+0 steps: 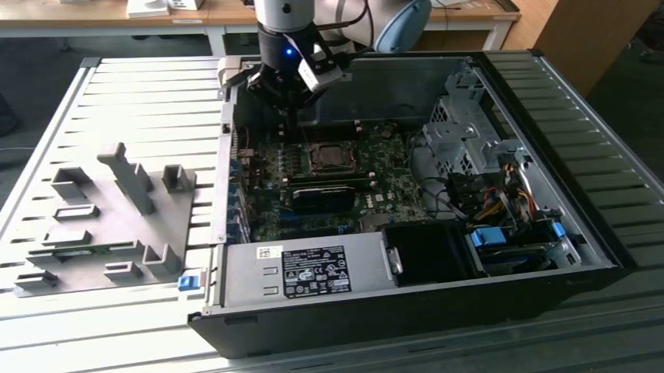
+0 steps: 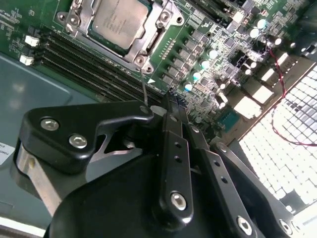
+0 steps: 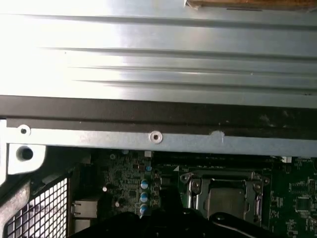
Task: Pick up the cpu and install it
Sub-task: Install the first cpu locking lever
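The gripper (image 1: 285, 101) is hung over the far edge of the open pc case (image 1: 415, 307), just above the board; in the second wrist view the gripper (image 2: 167, 101) is seen from behind its black linkage, and it is closed; nothing is seen in its hold. The cpu (image 1: 332, 158) is found at approx. 5 o'clock from the gripper on the exterior view's clock face, lying flat within the socket frame (image 2: 148, 47); its silver top is shown in both wrist views (image 2: 121, 20) (image 3: 225, 201). The step is thus judged to be the seating end of the install, w/ the chip apparently placed; whether the frame is latched cannot be told. For this to be done well, the chip should be left flat and square in the frame, no sideways push should be given, and any travel near the socket should be kept vertical. A thin metal rod (image 2: 144, 87), poss. the socket lever, stands just beside the gripper tip and could be snagged; the memory slots (image 2: 89, 64) and a row of capacitors (image 2: 208, 54) lie close by; a red wire (image 2: 277, 74) runs further off. In the exterior view, the drive cage (image 1: 456, 128) sits at 3 o'clock from the cpu, the power supply (image 1: 301, 268) at 6, and the grey fixture blocks (image 1: 114, 210) at 9, outside the case on the slatted table (image 1: 145, 93), well apart.
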`<state>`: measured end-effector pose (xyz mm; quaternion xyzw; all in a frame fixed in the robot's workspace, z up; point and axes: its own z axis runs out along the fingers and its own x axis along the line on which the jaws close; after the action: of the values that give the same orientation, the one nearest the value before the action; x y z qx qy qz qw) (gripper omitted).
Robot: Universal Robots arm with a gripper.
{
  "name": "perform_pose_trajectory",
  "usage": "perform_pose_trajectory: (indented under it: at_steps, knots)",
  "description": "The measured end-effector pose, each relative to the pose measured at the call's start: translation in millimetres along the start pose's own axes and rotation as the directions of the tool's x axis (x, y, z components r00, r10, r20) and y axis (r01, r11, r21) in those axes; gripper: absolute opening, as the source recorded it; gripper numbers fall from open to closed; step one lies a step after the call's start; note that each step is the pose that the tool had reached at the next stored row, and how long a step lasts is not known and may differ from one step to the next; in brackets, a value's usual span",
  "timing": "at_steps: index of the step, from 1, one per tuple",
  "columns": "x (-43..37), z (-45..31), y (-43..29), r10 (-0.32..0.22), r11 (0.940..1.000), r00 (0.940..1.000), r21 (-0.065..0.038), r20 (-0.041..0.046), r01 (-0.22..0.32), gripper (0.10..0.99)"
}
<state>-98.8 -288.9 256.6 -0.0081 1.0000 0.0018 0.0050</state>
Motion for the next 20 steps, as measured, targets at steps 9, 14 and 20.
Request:
perform_pose_trajectory:
  at_steps: [9, 14, 20]
  knots:
    - [-1.4, 0.3, 1.4, 0.0, 1.0, 1.0, 0.0, 0.0, 0.0, 0.106]
    - [-2.5, 0.4, 1.5, 0.0, 1.0, 1.0, 0.0, 0.0002, 0.0, 0.106]
    - [-2.6, 0.4, 1.5, 0.0, 1.0, 1.0, 0.006, -0.0001, 0.0, 0.106]
